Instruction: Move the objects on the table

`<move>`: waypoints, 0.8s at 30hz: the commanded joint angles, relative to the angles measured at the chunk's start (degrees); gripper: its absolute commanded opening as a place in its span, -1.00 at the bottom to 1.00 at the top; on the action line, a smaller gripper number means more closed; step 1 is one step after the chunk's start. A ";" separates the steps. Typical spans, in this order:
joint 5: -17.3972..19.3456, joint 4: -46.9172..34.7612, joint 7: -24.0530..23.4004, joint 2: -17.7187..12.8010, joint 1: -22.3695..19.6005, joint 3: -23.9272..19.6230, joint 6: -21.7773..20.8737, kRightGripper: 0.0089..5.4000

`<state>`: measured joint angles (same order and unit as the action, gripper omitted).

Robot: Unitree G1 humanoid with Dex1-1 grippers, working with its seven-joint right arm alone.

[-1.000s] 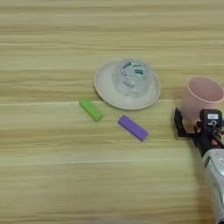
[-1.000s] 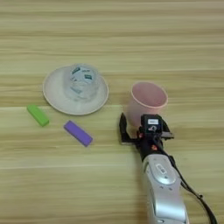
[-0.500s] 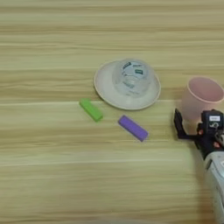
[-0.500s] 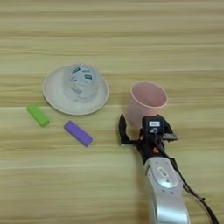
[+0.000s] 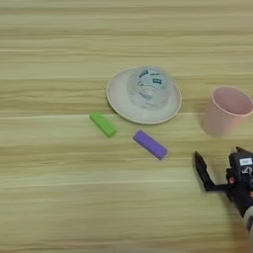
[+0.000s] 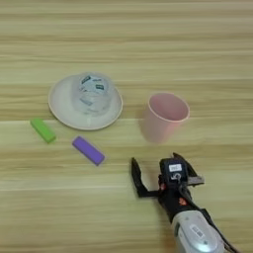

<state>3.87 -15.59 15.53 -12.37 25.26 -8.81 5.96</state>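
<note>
A bright green bar [image 5: 103, 124] lies on the wooden table [image 5: 59, 197], left of and just below the cream plate. To its right, a purple bar [image 5: 150, 145] rests at an angle below the plate's front rim. My right gripper [image 6: 157, 162] is near the bottom right, below the pink cup and to the right of the purple bar. It is open, with nothing between its black fingers [image 6: 136, 177]. In the left eye view the gripper [image 5: 220, 155] sits at the right edge, partly cut off.
A cream plate [image 6: 58, 106] carries an upside-down clear plastic cup [image 6: 92, 92] with a printed label. A pink cup [image 6: 163, 117] stands upright to the plate's right, just beyond the gripper. Bare wood stretches across the left and the far side.
My gripper has drawn back toward the table's near edge, away from the pink cup. The bars, plate and cups have not moved.
</note>
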 commanded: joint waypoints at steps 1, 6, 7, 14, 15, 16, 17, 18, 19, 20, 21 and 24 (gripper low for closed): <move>2.53 -6.33 3.73 -2.63 1.86 0.19 1.32 0.99; 4.60 -9.51 8.44 -3.72 3.95 1.27 0.85 0.99; 4.73 -10.04 9.33 -3.86 4.30 1.77 0.27 0.99; 3.34 -10.14 13.40 -4.32 4.88 6.92 -4.03 0.99; 2.49 -9.53 13.52 -4.24 4.12 8.24 -4.57 0.99; 1.74 -8.82 13.58 -4.12 3.27 9.44 -4.94 0.99; 0.49 -7.66 13.32 -3.95 2.12 10.67 -5.39 0.99; -1.06 -6.18 12.49 -3.58 0.59 11.76 -5.72 0.99; -2.00 -4.88 11.87 -3.24 -0.69 12.46 -5.97 0.99; -3.08 -3.17 11.04 -2.77 -2.28 13.09 -6.15 0.99; -3.67 -1.82 10.62 -2.45 -3.49 13.48 -6.38 0.99; -3.96 1.67 9.85 -1.64 -6.27 13.94 -6.62 0.99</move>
<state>-0.18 -13.82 26.57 -14.24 22.05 5.22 1.32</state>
